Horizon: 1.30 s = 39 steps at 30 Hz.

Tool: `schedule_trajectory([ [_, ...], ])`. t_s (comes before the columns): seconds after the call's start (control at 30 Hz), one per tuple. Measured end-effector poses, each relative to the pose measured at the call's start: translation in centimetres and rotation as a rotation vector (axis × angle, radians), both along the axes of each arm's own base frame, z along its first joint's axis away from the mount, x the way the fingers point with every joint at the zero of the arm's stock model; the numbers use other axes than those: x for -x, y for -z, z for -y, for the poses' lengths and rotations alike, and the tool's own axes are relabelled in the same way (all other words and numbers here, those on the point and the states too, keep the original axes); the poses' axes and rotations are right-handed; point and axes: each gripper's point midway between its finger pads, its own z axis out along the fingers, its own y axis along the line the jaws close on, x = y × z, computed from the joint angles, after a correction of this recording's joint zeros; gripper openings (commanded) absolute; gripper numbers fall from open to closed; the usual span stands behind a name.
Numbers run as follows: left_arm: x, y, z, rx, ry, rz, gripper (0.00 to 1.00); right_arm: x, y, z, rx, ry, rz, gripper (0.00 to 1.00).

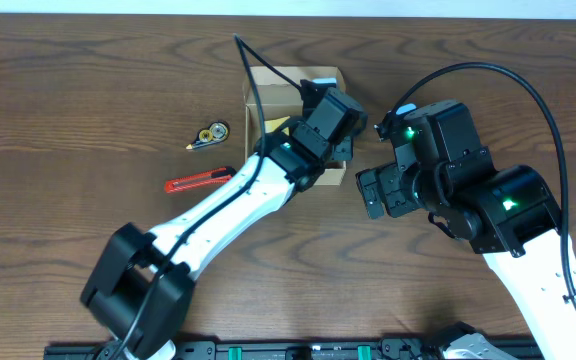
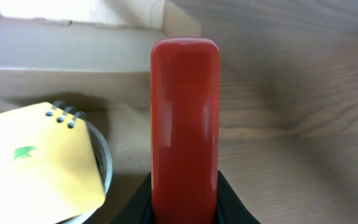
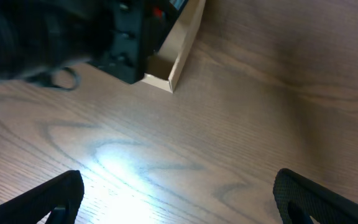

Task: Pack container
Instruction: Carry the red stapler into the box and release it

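- Container (image 1: 273, 85) sits upper centre in the overhead view on the worktop (image 1: 68, 80). The left pincer (image 1: 326, 105) reaches over its right part, and the right pincer (image 1: 373, 190) hovers just right of the box. A red knife (image 1: 198, 181) and a small dispenser (image 1: 208, 134) lie left of the box, the knife's right end close to the left arm.
- Left wrist view: the left pincer (image 2: 185, 205) pinches a glossy red item (image 2: 185, 112) that runs up the middle of the frame. A yellow notepad (image 2: 36, 162) lies at lower left, with the container wall (image 2: 55, 43) across the top. I judge the step in hand to be lowering this item into the box. I cannot tell whether it hangs wholly inside the wall.
- Right wrist view: the right pincer (image 3: 179, 199) is spread wide over bare worktop and grips nothing. A container corner (image 3: 182, 43) shows at the upper middle.
- Next, I judge, the red item must clear the wall and the notepad before release.
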Motion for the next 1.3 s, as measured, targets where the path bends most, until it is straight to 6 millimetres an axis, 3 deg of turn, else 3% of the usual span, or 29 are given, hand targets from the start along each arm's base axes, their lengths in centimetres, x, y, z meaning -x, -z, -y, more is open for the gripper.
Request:
schedule_trajectory([
  [0.13, -0.2, 1.7, 0.1, -0.019, -0.010, -0.025, 0.06, 0.0, 0.0, 0.0, 0.000, 0.000, 0.000, 0.99],
  [0.4, -0.3, 2.1, 0.2, -0.004, -0.029, -0.036, 0.06, 0.0, 0.0, 0.0, 0.000, 0.000, 0.000, 0.99],
  [0.47, -0.3, 2.2, 0.2, -0.001, -0.034, -0.039, 0.19, 0.0, 0.0, 0.0, 0.000, 0.000, 0.000, 0.99],
  [0.53, -0.3, 2.3, 0.2, 0.000, -0.036, -0.041, 0.47, 0.0, 0.0, 0.0, 0.000, 0.000, 0.000, 0.99],
  [0.63, -0.3, 2.2, 0.3, 0.005, -0.038, -0.039, 0.68, 0.0, 0.0, 0.0, 0.000, 0.000, 0.000, 0.99],
  [0.77, -0.4, 2.2, 0.3, 0.008, -0.041, -0.039, 0.68, 0.0, 0.0, 0.0, 0.000, 0.000, 0.000, 0.99],
  [1.0, -0.4, 2.1, 0.4, 0.003, -0.030, -0.030, 0.56, 0.0, 0.0, 0.0, 0.000, 0.000, 0.000, 0.99],
  [1.1, -0.4, 1.6, 0.3, -0.020, 0.002, -0.010, 0.57, 0.0, 0.0, 0.0, 0.000, 0.000, 0.000, 0.99],
  [1.2, -0.1, -1.0, -0.5, -0.025, 0.015, 0.033, 0.59, 0.0, 0.0, 0.0, 0.000, 0.000, 0.000, 0.99],
  [1.3, 0.3, -5.9, -3.3, -0.027, -0.025, 0.107, 0.57, 0.0, 0.0, 0.0, 0.000, 0.000, 0.000, 0.99],
])
